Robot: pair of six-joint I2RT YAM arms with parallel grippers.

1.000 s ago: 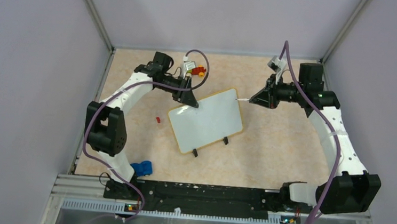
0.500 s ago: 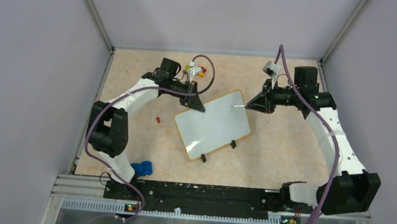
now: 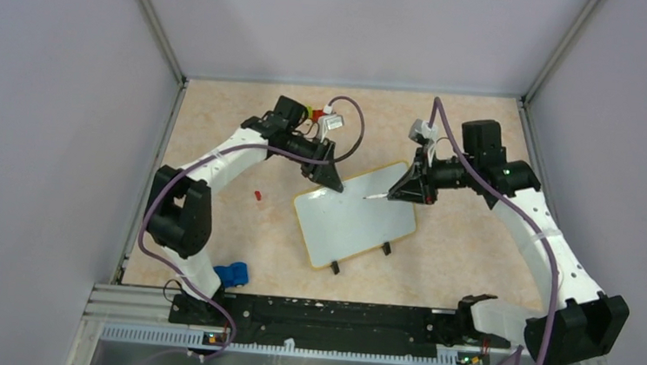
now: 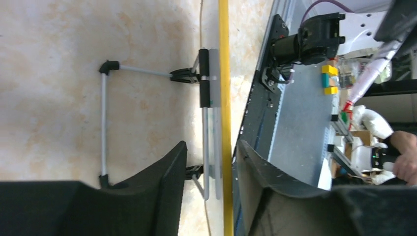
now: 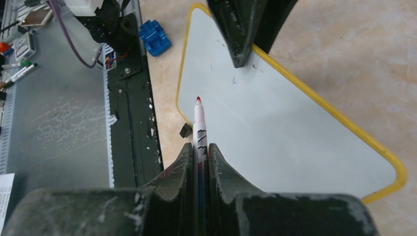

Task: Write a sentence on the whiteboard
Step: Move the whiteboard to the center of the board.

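Note:
The whiteboard [image 3: 356, 224] lies tilted on the table on its two black feet, yellow-rimmed, and I see no sentence on its face, only faint grey smudges [image 5: 275, 113]. My left gripper [image 3: 336, 183] sits at the board's far edge. In the left wrist view its jaws [image 4: 210, 147] stand apart on either side of the board's rim [image 4: 224, 73], with a gap on the underside. My right gripper [image 3: 391, 194] is shut on a white marker [image 5: 199, 123]. The marker's red tip hovers over the board's far part, close to the left gripper's fingers [image 5: 241, 34].
A blue block [image 3: 232, 274] lies by the left arm's base. A small red piece [image 3: 258, 195] sits left of the board, and coloured bricks [image 3: 312, 112] lie at the back. The board's wire stand [image 4: 104, 123] folds beneath it. Grey walls enclose three sides.
The board has slid right and nearer, and the left gripper has moved with it. The right gripper has moved nearer, bringing the marker tip further over the board.

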